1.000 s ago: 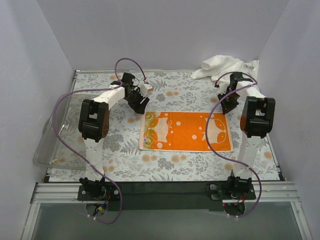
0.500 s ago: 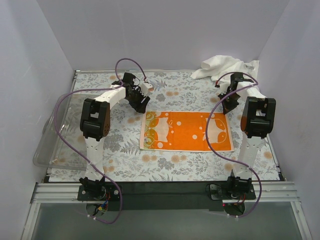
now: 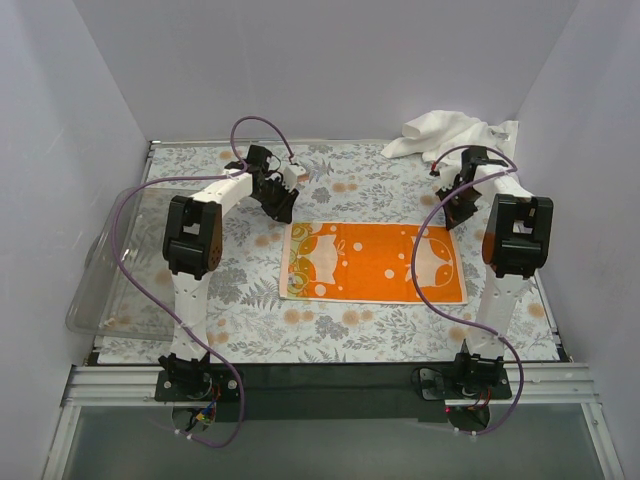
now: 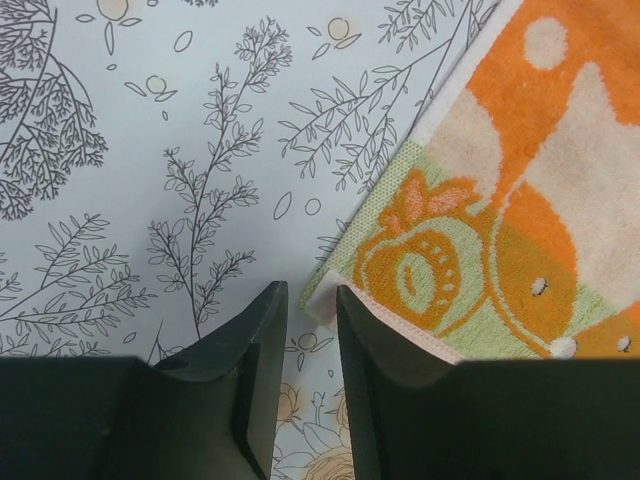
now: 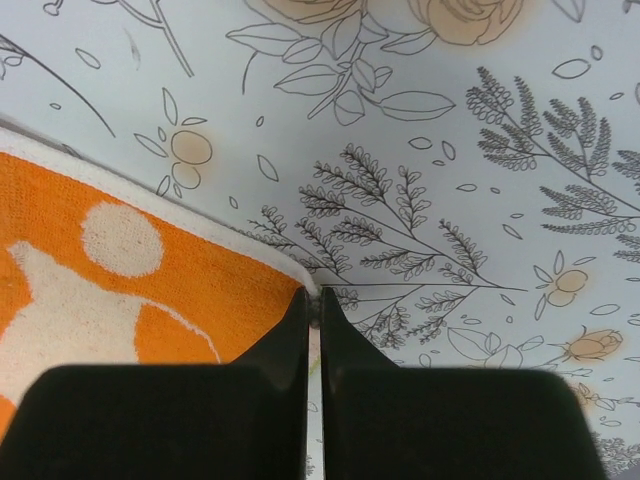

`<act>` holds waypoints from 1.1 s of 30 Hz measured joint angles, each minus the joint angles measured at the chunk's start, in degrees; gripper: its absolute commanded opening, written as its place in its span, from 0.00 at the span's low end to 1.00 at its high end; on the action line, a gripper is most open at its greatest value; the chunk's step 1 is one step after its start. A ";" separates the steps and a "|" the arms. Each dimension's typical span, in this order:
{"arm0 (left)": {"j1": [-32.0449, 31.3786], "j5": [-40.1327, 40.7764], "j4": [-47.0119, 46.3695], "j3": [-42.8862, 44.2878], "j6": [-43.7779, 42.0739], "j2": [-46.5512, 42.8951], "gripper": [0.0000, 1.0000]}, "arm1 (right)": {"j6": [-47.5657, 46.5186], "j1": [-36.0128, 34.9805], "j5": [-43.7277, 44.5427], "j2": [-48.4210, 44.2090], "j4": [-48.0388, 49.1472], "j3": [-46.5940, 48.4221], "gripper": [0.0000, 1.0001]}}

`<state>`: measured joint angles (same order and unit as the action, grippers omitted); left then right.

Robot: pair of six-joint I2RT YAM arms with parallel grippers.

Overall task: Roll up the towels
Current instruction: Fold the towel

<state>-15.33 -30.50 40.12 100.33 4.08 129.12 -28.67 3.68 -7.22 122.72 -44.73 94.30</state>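
Narrowed since earlier: left gripper (image 4: 312,292) jaws, slightly parted astride the far-left corner of printed cloth (image 3: 372,263), flat on table (image 3: 250,290). Right gripper (image 5: 312,297) jaws closed at the far-right corner, pinch uncertain; both apparently placed to begin rolling. White towel (image 3: 445,132) heaped far right.

The left gripper (image 4: 310,300) is narrowing around the printed towel's (image 4: 500,220) far-left corner; the right gripper (image 5: 312,300) is pinching its far-right corner.

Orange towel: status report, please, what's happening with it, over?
Left gripper narrowly open, far-left corner between its tips. Right gripper shut at far-right corner, pinch unconfirmed. Orange towel flat, unrolled. White towel bunched at back right, apart.
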 measured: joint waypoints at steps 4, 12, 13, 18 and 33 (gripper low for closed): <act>0.00 -1.38 0.59 -0.24 -0.55 -0.04 0.32 | 0.00 -0.02 -0.85 -0.90 0.02 -1.44 0.01; 0.02 -1.99 0.90 -0.66 -0.09 -0.20 0.00 | 0.00 0.00 -1.73 -1.42 -0.07 -2.27 0.01; 0.07 -1.97 0.79 -0.66 0.09 -0.20 0.00 | 0.00 0.00 -1.95 -1.42 -0.09 -2.27 0.01; 1.11 -1.92 1.16 0.52 0.92 0.31 0.00 | 0.33 0.00 -3.45 -1.40 -0.20 -2.16 0.01; 6.21 -3.52 2.71 4.76 -4.37 -0.35 0.00 | 1.64 0.11 -10.10 -2.32 -0.37 7.45 0.01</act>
<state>-9.13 -34.02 42.83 105.10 -0.30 128.77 -27.03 3.79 -17.32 120.40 -45.10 101.75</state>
